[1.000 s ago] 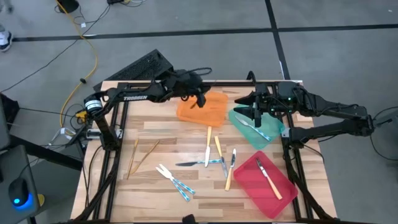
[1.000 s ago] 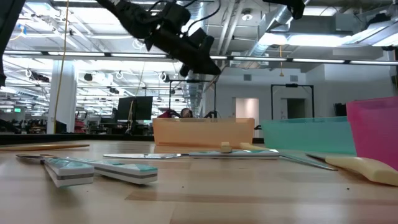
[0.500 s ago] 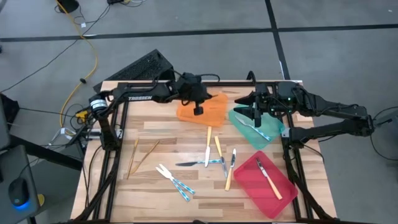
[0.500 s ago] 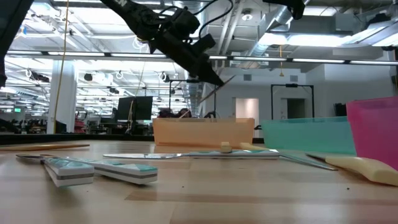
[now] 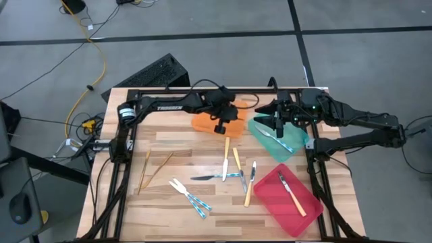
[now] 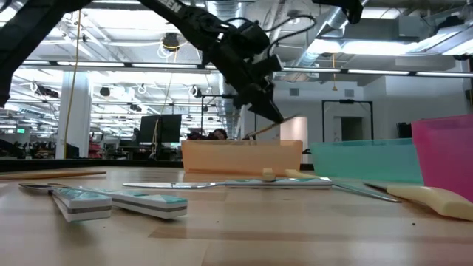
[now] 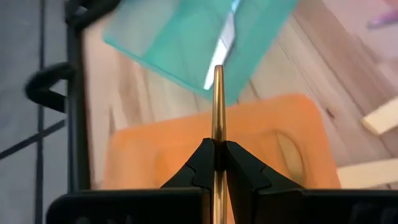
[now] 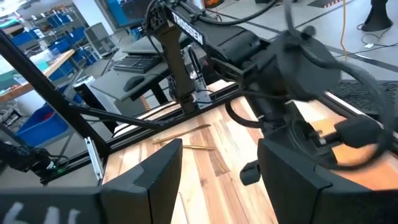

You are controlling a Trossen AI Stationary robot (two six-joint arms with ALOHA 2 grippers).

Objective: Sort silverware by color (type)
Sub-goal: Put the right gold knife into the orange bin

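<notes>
My left gripper (image 5: pixel 219 126) hangs over the orange tray (image 5: pixel 202 121), shut on a slim gold utensil (image 7: pixel 217 93), also seen in the low view as a gold utensil (image 6: pixel 262 131). My right gripper (image 5: pixel 277 123) waits open above the green tray (image 5: pixel 297 143), where a blue-handled utensil (image 5: pixel 277 138) lies flat. Two more gold utensils (image 5: pixel 145 169) lie on the table's left part. Blue-handled forks (image 5: pixel 190 196) lie near the near edge. Yellow-handled pieces (image 5: pixel 235 159) and a blue-handled knife (image 5: pixel 216 177) lie in the middle. My left gripper pinches the gold utensil's shaft (image 7: pixel 217 144) between its two fingers (image 7: pixel 239 165). The utensil runs along the fingers and sticks out past their tips. The fingers slant down from above. The utensil is lifted clear, tilted, with its free end (image 6: pixel 253 136) low over the orange tray.
The red tray (image 5: pixel 300 209) stands at the near right with a yellow-handled utensil (image 5: pixel 291 194) in it. Black frame rails (image 5: pixel 128 155) border the table's left and right sides. Bare wood (image 5: pixel 175 145) shows between the orange tray and the loose pieces.
My left gripper has carried the gold utensil down and toward the table's right, over the orange tray, staying shut on it. The utensil's free end now hangs just above the tray's wall in the low view. My right arm has kept still.
</notes>
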